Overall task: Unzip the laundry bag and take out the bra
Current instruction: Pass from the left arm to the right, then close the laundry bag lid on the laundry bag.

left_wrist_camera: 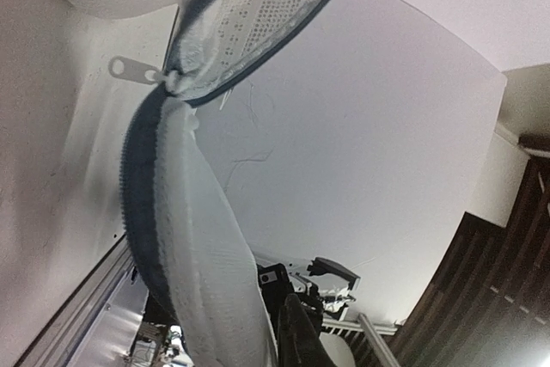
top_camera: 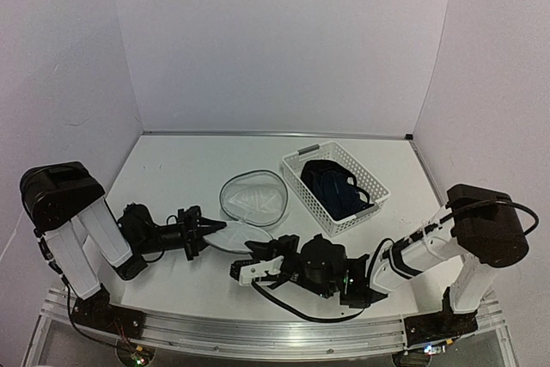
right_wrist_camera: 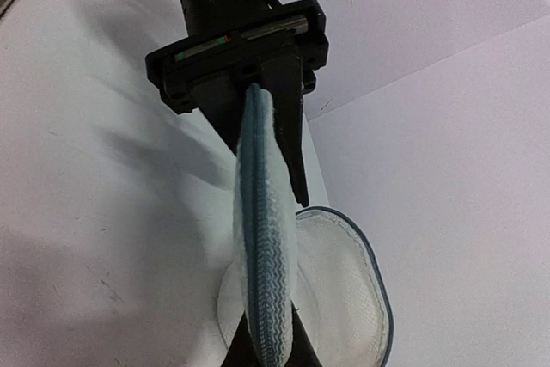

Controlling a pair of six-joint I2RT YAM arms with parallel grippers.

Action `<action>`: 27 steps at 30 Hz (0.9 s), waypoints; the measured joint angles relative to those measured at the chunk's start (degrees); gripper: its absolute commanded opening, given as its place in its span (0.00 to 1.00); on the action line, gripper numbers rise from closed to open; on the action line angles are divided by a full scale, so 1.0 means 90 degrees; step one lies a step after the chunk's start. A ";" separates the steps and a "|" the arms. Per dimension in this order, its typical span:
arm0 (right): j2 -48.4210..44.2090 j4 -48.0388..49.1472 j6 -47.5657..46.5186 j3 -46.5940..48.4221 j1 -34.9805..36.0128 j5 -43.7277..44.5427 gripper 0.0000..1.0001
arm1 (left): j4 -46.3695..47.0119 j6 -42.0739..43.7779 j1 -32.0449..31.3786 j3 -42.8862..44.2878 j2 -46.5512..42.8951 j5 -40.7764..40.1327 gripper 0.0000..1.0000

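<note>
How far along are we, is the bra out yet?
Done: the laundry bag lies open and the bra sits in the basket. In hand: left gripper and right gripper both pinch the bag's rim. Left: letting go.

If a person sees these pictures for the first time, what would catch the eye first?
The white mesh laundry bag lies open in the centre, one flap stretched between the left gripper and the right gripper. Just right of it, the dark bra sits in a white slotted basket.
</note>
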 measured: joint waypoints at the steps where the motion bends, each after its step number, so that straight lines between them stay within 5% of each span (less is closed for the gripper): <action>1: 0.0000 0.0034 0.0051 0.0002 0.0000 0.0027 0.00 | 0.0002 0.0002 -0.0012 -0.0017 -0.0044 -0.0012 0.32; 10: -0.0068 -0.0024 0.0746 0.0044 -0.0063 0.0182 0.00 | -0.0007 0.0233 -0.0053 -0.0328 -0.0826 -0.0381 0.58; 20: -0.0685 -0.1496 0.2290 0.0998 -0.0702 -0.0051 0.00 | -0.0367 0.0838 -0.0027 -0.0379 -0.2266 -0.0886 0.63; 27: -0.0767 -0.3264 0.3929 0.2276 -0.1450 -0.0831 0.00 | -0.1690 0.1710 0.0136 -0.0359 -0.3689 -0.1052 0.64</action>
